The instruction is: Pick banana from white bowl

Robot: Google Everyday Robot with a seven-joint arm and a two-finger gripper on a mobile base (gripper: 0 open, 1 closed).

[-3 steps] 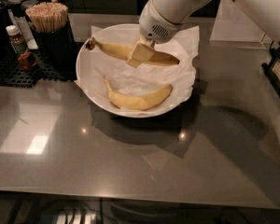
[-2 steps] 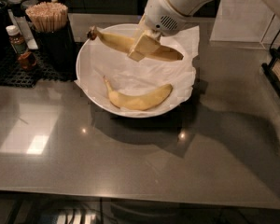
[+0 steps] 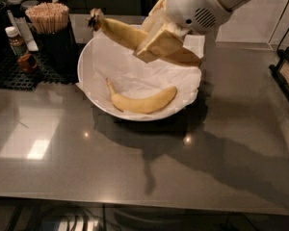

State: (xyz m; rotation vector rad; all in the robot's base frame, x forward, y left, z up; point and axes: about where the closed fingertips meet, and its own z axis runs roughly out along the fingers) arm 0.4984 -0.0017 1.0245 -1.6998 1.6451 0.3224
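At the far left a small brown bottle (image 3: 18,46) and a cup of wooden sticks (image 3: 47,17) are seen on a dark mat. The banana (image 3: 119,32) is held in the air above the white bowl (image 3: 86,86), dark tip to the left, its middle hidden by the gripper (image 3: 156,47), which is clamped on it. A second banana (image 3: 143,102) is left lying in the bowl. The arm is cut off at the top edge.

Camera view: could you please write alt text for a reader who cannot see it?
The gripper, its fingers shut on the banana, holds it tilted above the white bowl on a grey table. A second banana lies in the bowl on white paper.
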